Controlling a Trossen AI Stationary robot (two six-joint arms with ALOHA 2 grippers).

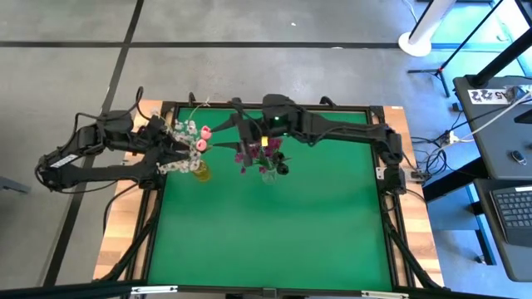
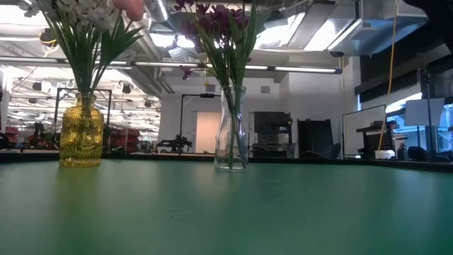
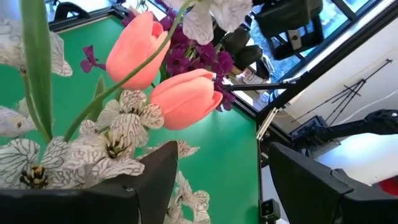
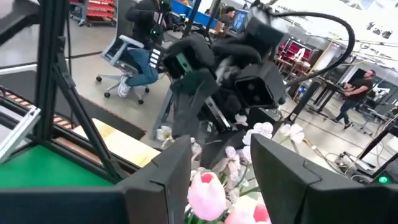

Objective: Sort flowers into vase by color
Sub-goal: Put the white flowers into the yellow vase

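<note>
Here, white flowers (image 2: 83, 14) fill the yellow vase (image 2: 81, 134), purple flowers (image 2: 216, 18) the clear vase (image 2: 231, 134).

Green mat, two bunches sorted pale and purple

The table (image 1: 274, 224) was covered in plain green, edged by a black frame. A yellow glass vase (image 2: 81, 134) with a beaded pattern held white flowers (image 3: 121, 124) veined in dark lines, plus salmon-pink tulips (image 3: 186, 98) on green stems. A clear glass vase (image 2: 231, 131) held magenta-purple flowers (image 2: 212, 18). Both arms were black; the floor beyond was grey with dark stripes.
</note>
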